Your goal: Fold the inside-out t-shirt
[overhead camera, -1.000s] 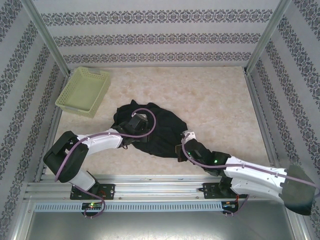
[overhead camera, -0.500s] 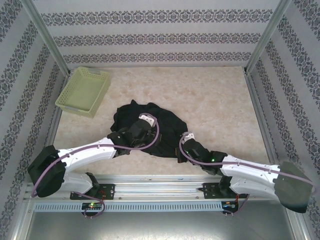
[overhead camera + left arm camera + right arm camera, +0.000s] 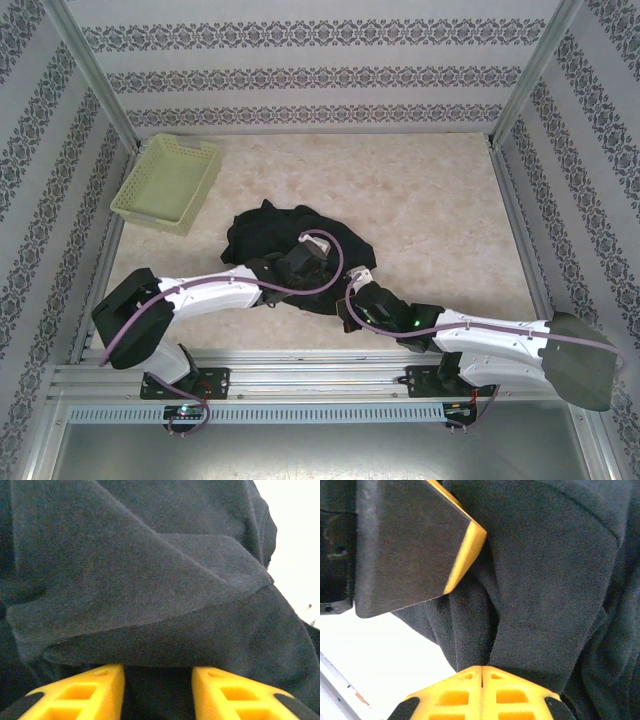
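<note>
The inside-out t-shirt lies as a crumpled black heap in the middle of the table. My left gripper reaches over its near right part. In the left wrist view its yellow fingers stand apart, with dark cloth in the gap and folded in front of the left gripper. My right gripper is at the heap's near right edge. Its tips are pressed together, with a gathered fold of the shirt rising from them. A left finger hangs just above.
A pale yellow-green lattice basket stands at the far left corner, apart from the shirt. The marble-look table is bounded by patterned walls and metal posts. The arms' mounting rail runs along the near edge.
My left gripper has moved right across the shirt towards the right gripper, and its jaws have narrowed. The right gripper has shifted left and nearer, still shut on the cloth.
</note>
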Available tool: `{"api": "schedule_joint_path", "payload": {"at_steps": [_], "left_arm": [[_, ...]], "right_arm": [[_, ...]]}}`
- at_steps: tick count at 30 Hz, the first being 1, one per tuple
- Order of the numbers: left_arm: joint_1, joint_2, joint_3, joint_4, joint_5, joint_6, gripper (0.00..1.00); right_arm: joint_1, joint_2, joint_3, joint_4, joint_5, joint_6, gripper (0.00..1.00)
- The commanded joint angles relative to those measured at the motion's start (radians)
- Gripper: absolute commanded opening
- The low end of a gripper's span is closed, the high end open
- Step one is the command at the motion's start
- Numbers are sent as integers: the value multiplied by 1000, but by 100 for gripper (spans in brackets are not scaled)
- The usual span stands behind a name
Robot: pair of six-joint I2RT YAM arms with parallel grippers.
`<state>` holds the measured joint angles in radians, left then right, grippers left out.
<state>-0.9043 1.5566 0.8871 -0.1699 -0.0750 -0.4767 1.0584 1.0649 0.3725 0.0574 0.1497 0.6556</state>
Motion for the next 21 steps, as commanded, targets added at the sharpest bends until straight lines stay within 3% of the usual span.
{"api": "schedule_joint_path", "payload": {"at_steps": [1,7,10,16,21], "left_arm": [[-11,18,25,-43,14,-3,25],[-26,-64,-59,-6,19,-5,0],[-56,-143,-129,18,4,4,0],[-132,-271,-231,65,-25,3,0],[-176,-327,-294,117,-59,-21,0]], "right_arm": [[12,-2,16,-34,71,1,0],[-2,26,41,-80,95,31,0],[-19,30,56,-99,76,36,3],[-44,15,119,-223,102,15,28],[-40,3,187,-261,78,-32,35]]}}
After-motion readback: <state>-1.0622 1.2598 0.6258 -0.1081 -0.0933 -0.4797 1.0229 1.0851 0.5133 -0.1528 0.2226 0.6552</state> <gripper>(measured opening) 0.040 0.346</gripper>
